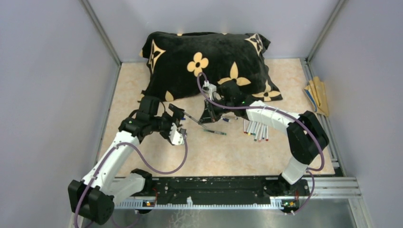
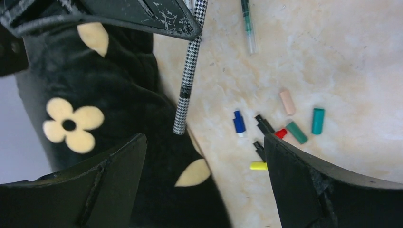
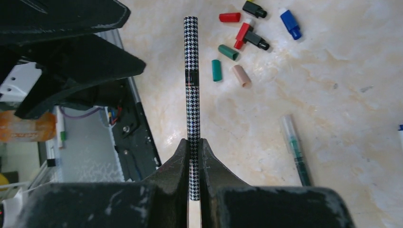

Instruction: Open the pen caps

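The left gripper (image 2: 204, 140) is spread wide and holds nothing. In its wrist view, the free end of the houndstooth pen (image 2: 187, 80) reaches down into the gap ahead of its fingertips, with the black pillow (image 2: 109, 90) behind. I cannot tell from that view whether the pen's end is level with the fingers or above them.

The right gripper (image 3: 192, 142) is clamped tight on the pen's other end. The barrel sticks straight out ahead of its fingertips, off the table.

This pen looks light, stiff and smooth-skinned, so it is likely to slip or swivel in a loose pinch. Its cap is probably a press fit. A dark band sits partway along the barrel, but no seam reads clearly. The far free end looks like the best place to take hold, squarely across the barrel, with a pull along the pen's axis rather than a bend.

Ahead and to the right of the right gripper, loose caps (image 3: 228, 52) in red, blue, green, black and beige lie scattered on the table. A clear green pen (image 3: 295, 149) lies flat beside that gripper's right finger.
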{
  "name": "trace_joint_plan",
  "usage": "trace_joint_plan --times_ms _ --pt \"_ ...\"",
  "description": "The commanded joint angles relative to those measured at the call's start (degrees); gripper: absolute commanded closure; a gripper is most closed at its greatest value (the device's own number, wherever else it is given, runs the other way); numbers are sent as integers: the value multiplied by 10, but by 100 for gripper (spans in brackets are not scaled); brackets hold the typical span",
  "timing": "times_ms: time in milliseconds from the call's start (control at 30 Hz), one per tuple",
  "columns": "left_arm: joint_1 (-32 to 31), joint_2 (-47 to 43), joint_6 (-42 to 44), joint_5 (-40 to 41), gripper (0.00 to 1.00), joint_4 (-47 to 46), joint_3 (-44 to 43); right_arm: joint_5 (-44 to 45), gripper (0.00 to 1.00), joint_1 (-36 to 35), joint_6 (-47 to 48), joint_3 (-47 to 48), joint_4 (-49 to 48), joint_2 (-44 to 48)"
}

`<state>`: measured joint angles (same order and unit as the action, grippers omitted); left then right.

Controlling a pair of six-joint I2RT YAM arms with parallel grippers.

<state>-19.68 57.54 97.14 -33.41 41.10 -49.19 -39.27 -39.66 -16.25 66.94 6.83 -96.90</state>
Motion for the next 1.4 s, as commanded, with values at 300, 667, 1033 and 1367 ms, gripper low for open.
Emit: trace_joint_plan --times_ms 300,667,1033,1367 --pt "-84 66 54 95 27 -50 -19 -78 100 -12 -30 31 -15 12" --pt "-92 79 41 121 100 -41 -29 -85 100 -25 -37 31 -20 -3" --pt "-98 62 46 118 100 -24 -33 -80 80 -63 -89 49 -85 -44" --pt "-98 70 40 189 100 -52 -11 -54 100 -55 -87 -10 -75 -4"
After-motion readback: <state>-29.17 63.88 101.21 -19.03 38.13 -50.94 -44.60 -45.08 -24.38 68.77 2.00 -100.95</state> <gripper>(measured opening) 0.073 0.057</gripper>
